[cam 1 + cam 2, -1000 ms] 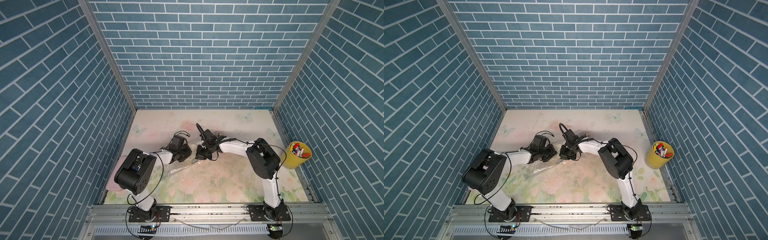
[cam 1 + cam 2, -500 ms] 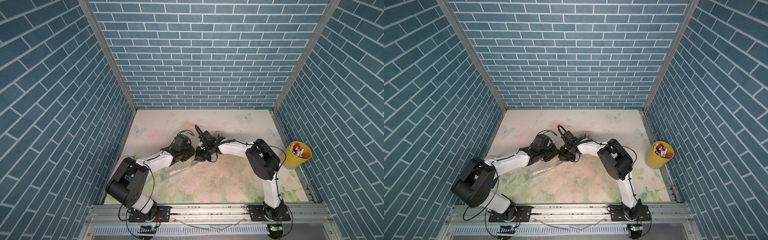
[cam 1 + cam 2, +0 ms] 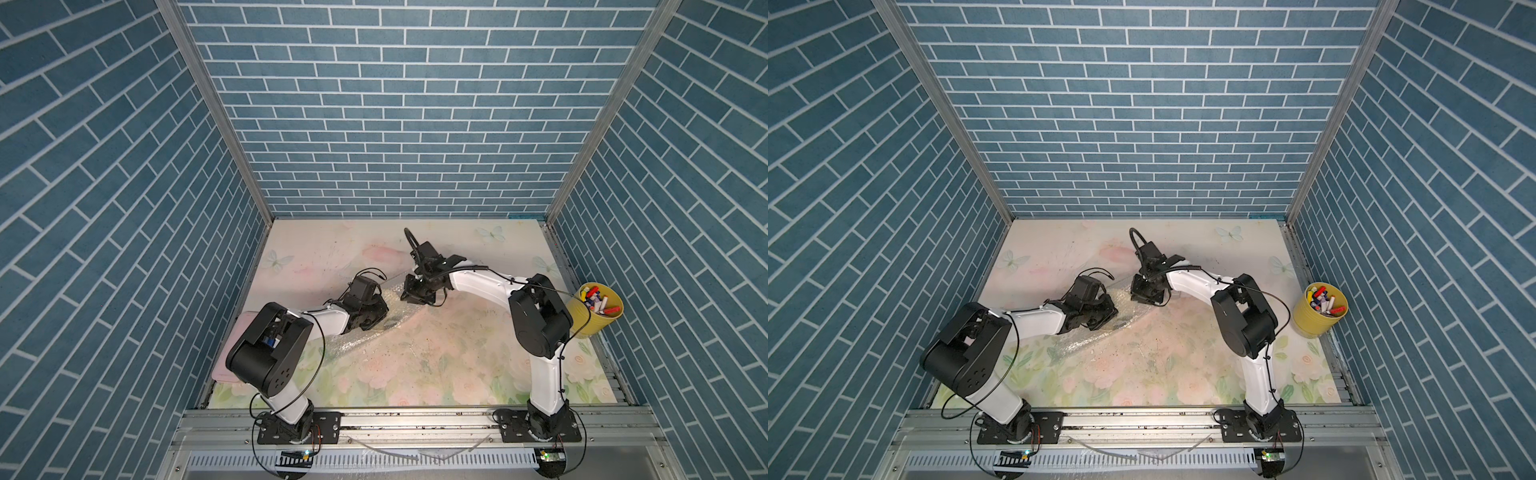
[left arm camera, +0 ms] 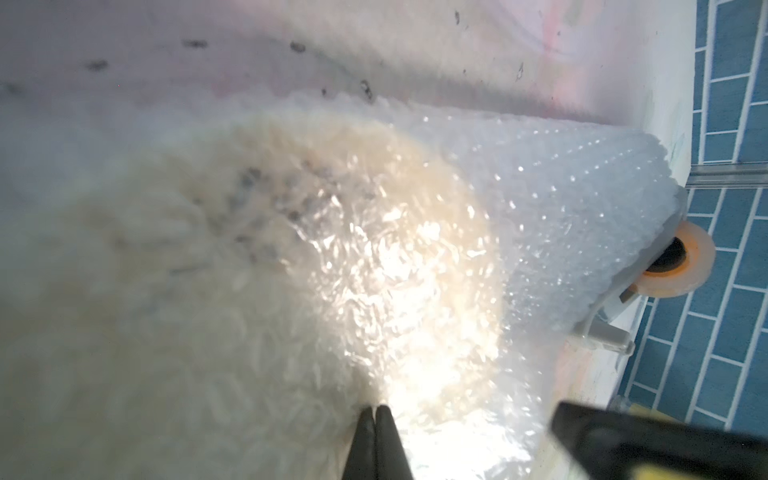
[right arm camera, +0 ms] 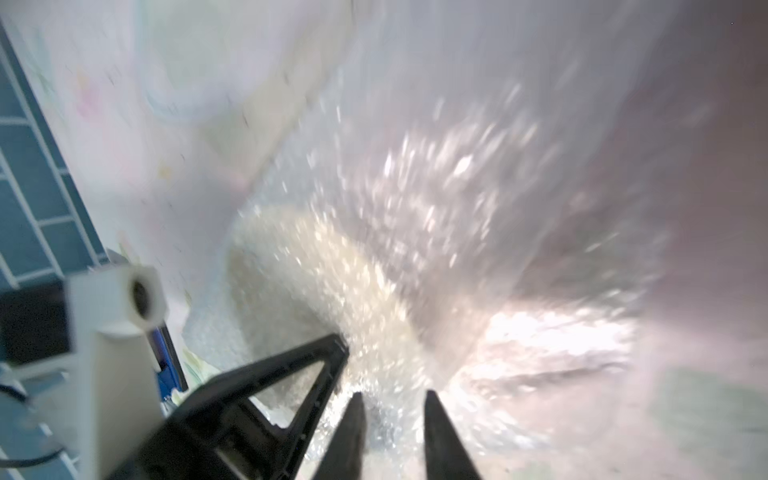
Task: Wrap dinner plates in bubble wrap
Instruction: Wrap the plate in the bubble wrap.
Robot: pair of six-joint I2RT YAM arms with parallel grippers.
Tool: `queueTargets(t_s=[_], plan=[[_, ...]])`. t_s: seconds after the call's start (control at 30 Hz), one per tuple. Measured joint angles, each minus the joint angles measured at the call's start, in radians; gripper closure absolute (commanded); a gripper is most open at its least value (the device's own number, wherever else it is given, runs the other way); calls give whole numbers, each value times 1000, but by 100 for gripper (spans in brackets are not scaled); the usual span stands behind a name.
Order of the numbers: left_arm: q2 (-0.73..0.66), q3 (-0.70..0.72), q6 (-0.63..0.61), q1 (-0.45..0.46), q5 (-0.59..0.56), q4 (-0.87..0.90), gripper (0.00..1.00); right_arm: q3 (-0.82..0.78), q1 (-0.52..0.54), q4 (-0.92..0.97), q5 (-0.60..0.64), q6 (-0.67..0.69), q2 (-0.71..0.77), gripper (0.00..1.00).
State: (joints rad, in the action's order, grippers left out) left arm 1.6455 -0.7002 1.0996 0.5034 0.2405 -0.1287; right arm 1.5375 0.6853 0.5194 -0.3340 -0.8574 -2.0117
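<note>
the bubble wrap (image 3: 365, 336) is lying crumpled across the middle of the floral table (image 3: 436, 365), between your two arms, in both top views. the dinner plate (image 4: 249, 270) is lying under it. in the left wrist view the plate is showing through the bubbles as a cream disc with a blurred dark sprig. in the right wrist view its pale curved edge is glinting beneath the shiny sheet. in the top views the left arm's wrist and the wrap are hiding the plate.

your left gripper (image 4: 376, 415) is resting its tips at the wrap over the plate, with both fingers pressed tightly together. whether a fold of wrap is caught between them cannot be told. your right gripper (image 5: 392, 415) is hanging low over the wrap beside the plate, with its fingers standing apart and the wrap showing in the gap. that view is blurred, so you cannot tell whether the fingers are touching the sheet. in both top views the two grippers are sitting near each other, but apart.

a roll of tape (image 4: 675, 266) is peeking out at the wrap's far edge. a yellow cup of markers (image 3: 598, 311) is standing at the table's right edge, well apart from the wrap. a pink board (image 3: 239, 336) is lying at the left edge, partly under your left arm.
</note>
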Motion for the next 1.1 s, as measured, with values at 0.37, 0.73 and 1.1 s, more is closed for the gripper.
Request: queueTargets(t_s=[0.37,0.73,1.1], plan=[[-1,3,18,-2,0,-7,97,356,-165,157,26,106,-169,52],[-1,3,19,-5,1,-7,97,533,-181,232,5,114,-376,66],[-1,8,19,-6,2,-14,98,647,-199,255,-2,122,-456,100]])
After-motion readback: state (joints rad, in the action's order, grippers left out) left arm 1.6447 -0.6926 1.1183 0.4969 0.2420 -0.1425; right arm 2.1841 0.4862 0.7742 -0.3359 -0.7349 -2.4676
